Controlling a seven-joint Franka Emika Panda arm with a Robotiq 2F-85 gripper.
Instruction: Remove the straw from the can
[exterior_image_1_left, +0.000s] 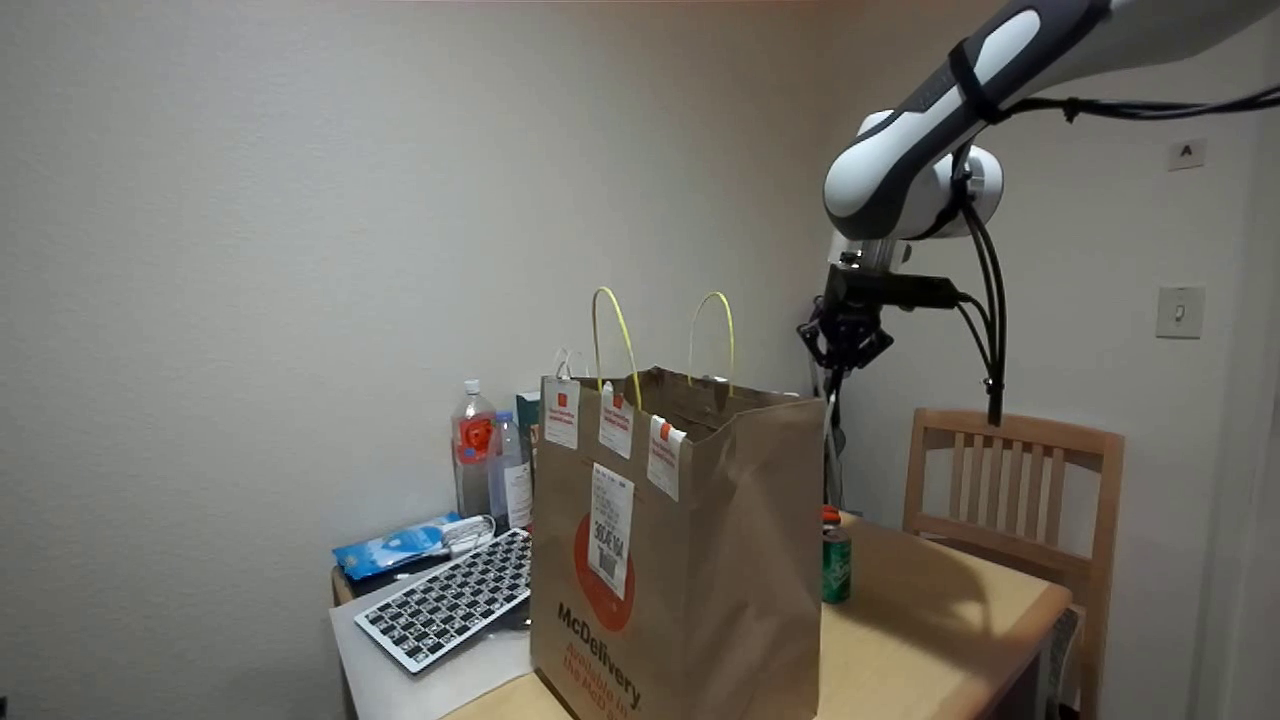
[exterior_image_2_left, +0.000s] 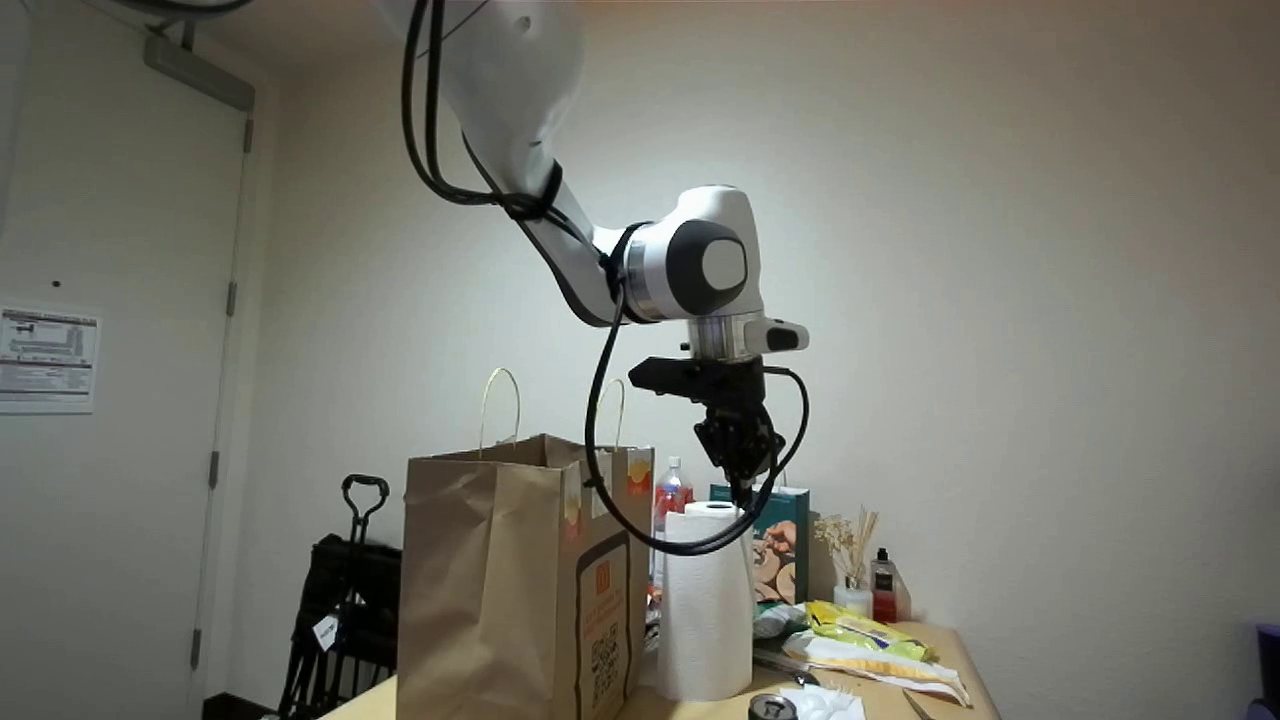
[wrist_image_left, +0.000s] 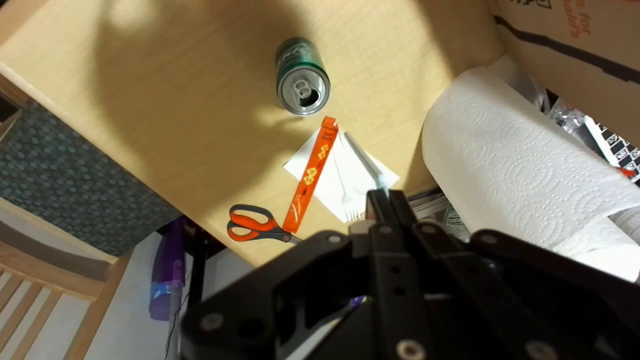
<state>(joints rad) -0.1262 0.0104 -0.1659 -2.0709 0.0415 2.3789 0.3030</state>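
My gripper (wrist_image_left: 388, 201) is shut on the straw (wrist_image_left: 364, 160), a thin pale tube that runs out from between the fingertips in the wrist view. The straw hangs free, apart from the can. The green can (wrist_image_left: 302, 70) stands upright on the table, and its opened top shows with no straw in it. The can (exterior_image_1_left: 837, 568) also shows in both exterior views, beside the paper bag and at the bottom edge (exterior_image_2_left: 772, 708). The gripper is high above the table in both exterior views (exterior_image_1_left: 838, 376) (exterior_image_2_left: 742, 492). The straw is hard to make out in the exterior views.
A tall brown paper bag (exterior_image_1_left: 755, 560) and a paper towel roll (exterior_image_2_left: 706, 620) stand near the can. On the table lie a white napkin (wrist_image_left: 327, 180) with a fork, a red packet (wrist_image_left: 311, 175) and scissors (wrist_image_left: 257, 225). A keyboard (exterior_image_1_left: 450, 600) lies beyond the bag.
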